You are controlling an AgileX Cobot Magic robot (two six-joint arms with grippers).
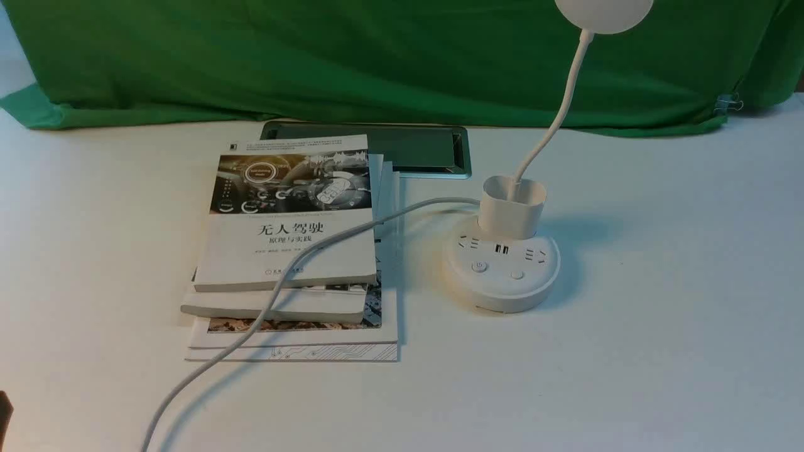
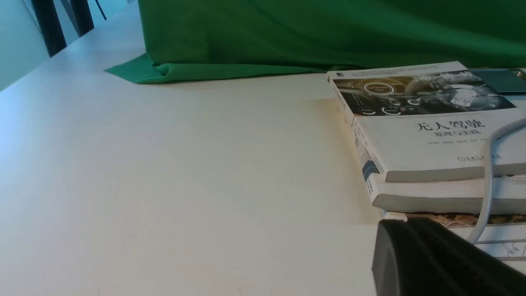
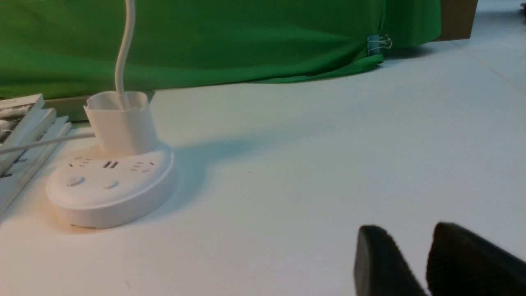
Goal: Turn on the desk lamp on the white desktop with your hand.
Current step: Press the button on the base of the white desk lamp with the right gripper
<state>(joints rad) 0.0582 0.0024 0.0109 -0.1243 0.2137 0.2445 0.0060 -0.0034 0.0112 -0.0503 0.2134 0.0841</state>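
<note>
Lamp (image 1: 510,216) stands on the white desk (image 1: 659,351), a bit right of the middle, and nothing touches it.

The right gripper (image 3: 421,246) has its two dark fingers (image 3: 382,263) a little apart, with nothing between them. It sits low over bare desk on the near side, well to the right of the lamp.

The left gripper (image 2: 415,250) shows only one dark piece, its jaws pressed together. It is close to the near left corner of a pile of books (image 1: 295,251).

The books lie just left of the lamp. A white cord (image 1: 264,311) runs from the lamp, over the books, to the near left edge of the desk.

The lamp has a round base with two buttons (image 1: 480,267) on its near side and sockets behind them. A cup sits on the base, and a thin neck bends up from it to a round head (image 1: 603,12).

A grey hatch (image 1: 433,150) lies behind the books, partly under them. A green cloth (image 1: 377,56) hangs along the far side.
</note>
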